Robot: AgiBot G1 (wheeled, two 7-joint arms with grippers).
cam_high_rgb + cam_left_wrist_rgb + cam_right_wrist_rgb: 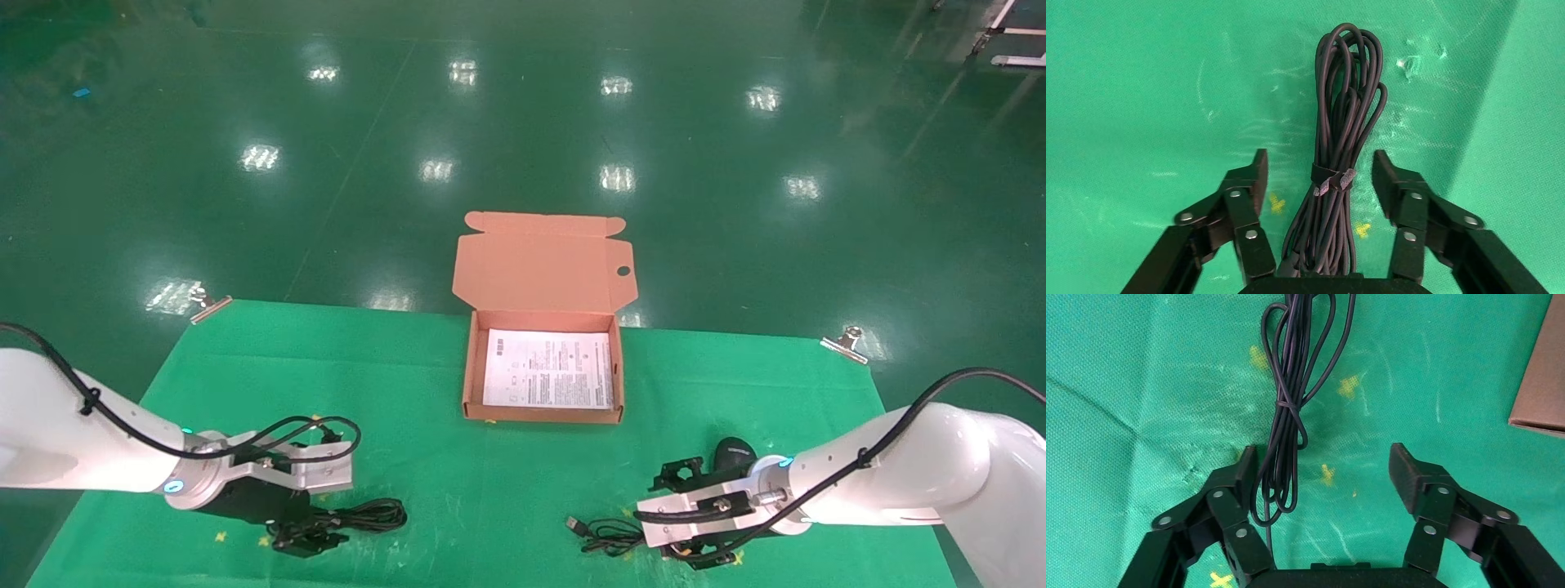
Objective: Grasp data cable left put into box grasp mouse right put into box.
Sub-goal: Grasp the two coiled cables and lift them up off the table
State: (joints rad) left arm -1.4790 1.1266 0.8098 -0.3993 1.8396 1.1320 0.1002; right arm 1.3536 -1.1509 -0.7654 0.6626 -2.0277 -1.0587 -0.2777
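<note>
Data cable (369, 516), one only, lying bundled on green cloth (507, 490) near left front edge in head view, partly under left gripper (304, 539). One box (543, 407) open at cloth's far middle, lid (543, 261) folded back, one white printed sheet (549, 369) inside. One mouse (732, 454) beside right gripper (695, 555), its cord (609, 535) coiled just left of that gripper.

Left wrist view: both fingers (1251, 184) spread wide, straddling data cable (1340, 177), bundle bound by one strap (1333, 179); not gripping it.

Right wrist view: right gripper (1324, 471) spread wide over cloth, mouse cord (1291, 404) running beside one finger (1242, 471). Corner of box (1542, 386) at edge.
</note>
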